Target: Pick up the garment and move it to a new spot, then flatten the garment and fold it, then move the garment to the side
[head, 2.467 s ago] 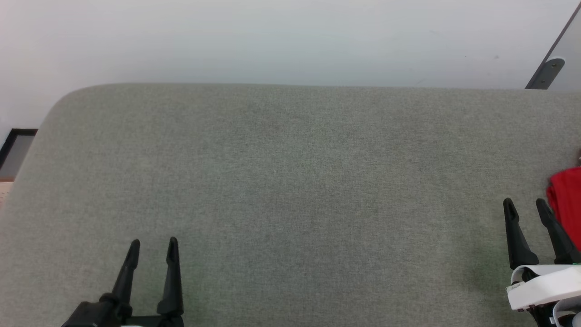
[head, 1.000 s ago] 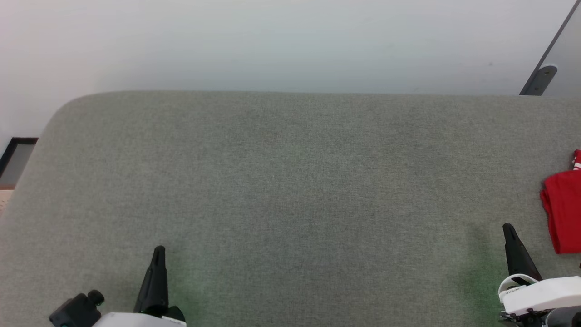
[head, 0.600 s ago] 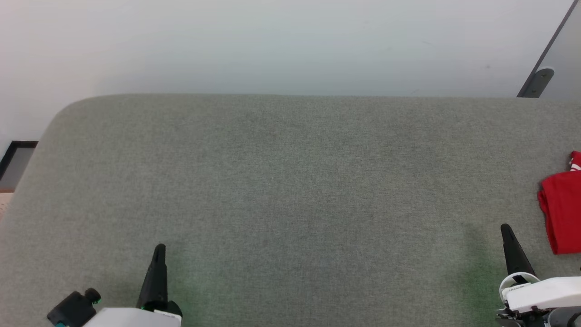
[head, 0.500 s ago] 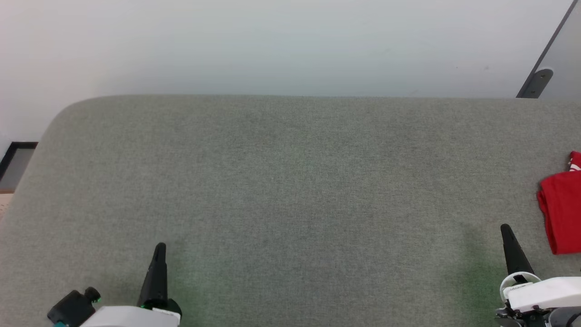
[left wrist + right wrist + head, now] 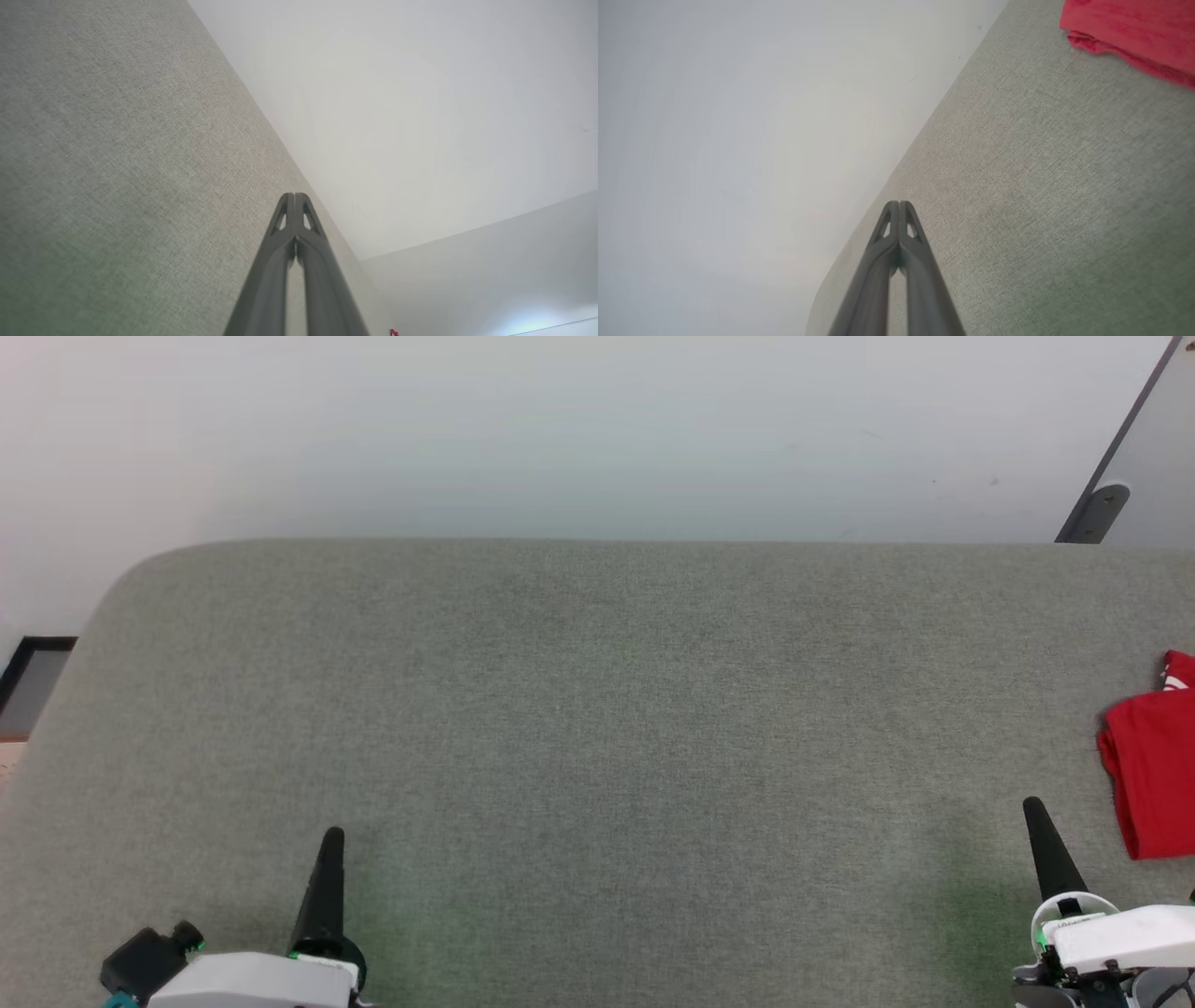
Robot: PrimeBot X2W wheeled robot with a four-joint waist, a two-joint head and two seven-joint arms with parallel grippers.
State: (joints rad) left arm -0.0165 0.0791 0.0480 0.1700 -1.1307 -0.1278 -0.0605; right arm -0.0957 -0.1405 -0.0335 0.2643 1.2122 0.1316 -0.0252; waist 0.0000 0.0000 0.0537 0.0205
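The red garment (image 5: 1153, 775) lies folded at the far right edge of the grey table, cut off by the head view's border, with a bit of red-and-white trim at its top. It also lies at the upper right of the right wrist view (image 5: 1134, 32). My right gripper (image 5: 1038, 817) is shut and holds nothing; it hovers to the left of the garment, apart from it (image 5: 899, 205). At the lower left my left gripper (image 5: 331, 845) is shut too, its fingertips pressed together (image 5: 294, 196) above bare table.
The grey fabric-covered table (image 5: 579, 728) spans the head view, with a rounded far-left corner. Behind it is a pale wall. A grey metal bracket (image 5: 1088, 513) stands at the upper right. A dark frame (image 5: 28, 672) sits off the table's left edge.
Both grippers went from open to shut and the right one drew back toward the bottom edge. The right gripper came away from the garment. The camera has tilted slightly, shifting the table down in the picture.
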